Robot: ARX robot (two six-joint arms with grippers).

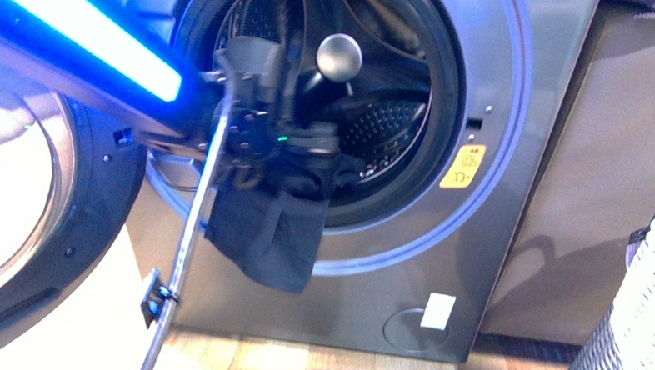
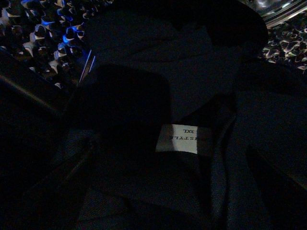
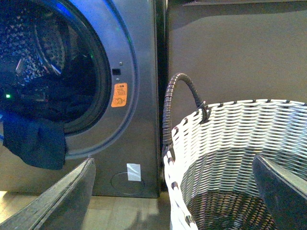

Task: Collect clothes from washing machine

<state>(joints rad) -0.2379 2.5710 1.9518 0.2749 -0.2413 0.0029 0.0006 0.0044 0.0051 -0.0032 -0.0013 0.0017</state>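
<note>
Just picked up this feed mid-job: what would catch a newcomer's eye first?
The bright blue light strip on the left arm cuts across the upper left, where that arm reaches to the washing machine opening. A dark navy garment hangs over the opening's lower rim, just below the left gripper. Right of the washer, the woven basket stands before the open right gripper.

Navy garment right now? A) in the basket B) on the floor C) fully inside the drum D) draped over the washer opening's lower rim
D: the clothes hang out of the washing machine over the opening's lower rim, down its grey front, clear of the floor.
</note>
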